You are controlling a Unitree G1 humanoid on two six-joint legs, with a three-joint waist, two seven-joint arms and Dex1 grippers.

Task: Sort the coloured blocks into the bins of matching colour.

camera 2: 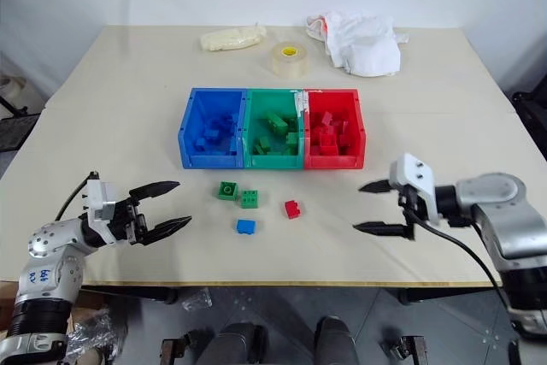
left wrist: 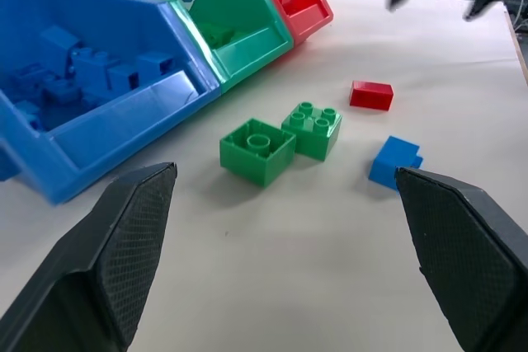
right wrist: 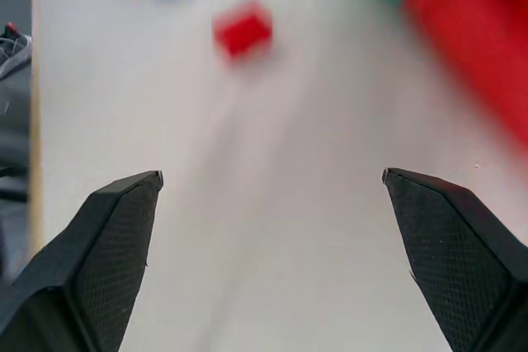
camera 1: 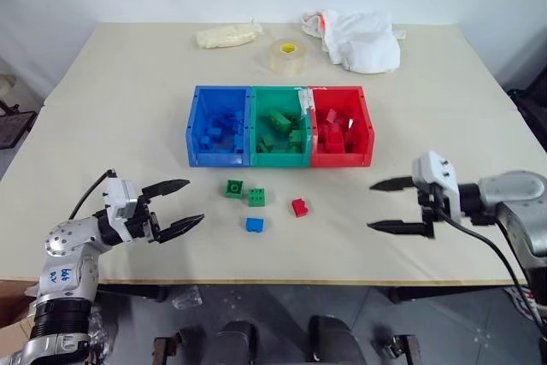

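Between bins [camera 1: 280, 160] and table edge [camera 1: 282, 281], four loose blocks [camera 1: 255, 197].

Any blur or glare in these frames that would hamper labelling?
Right wrist view: smeared, the red block and red bin streaked. Left wrist view: sharp, with a glossy highlight on the blue bin wall. Both eye views: evenly lit, crisp, shadows soft.

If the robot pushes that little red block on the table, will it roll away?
Probably not. The red block looks boxy with flat sides, so it should slide on the smooth table rather than roll. It is small and looks like hard plastic, so likely light and stiff.
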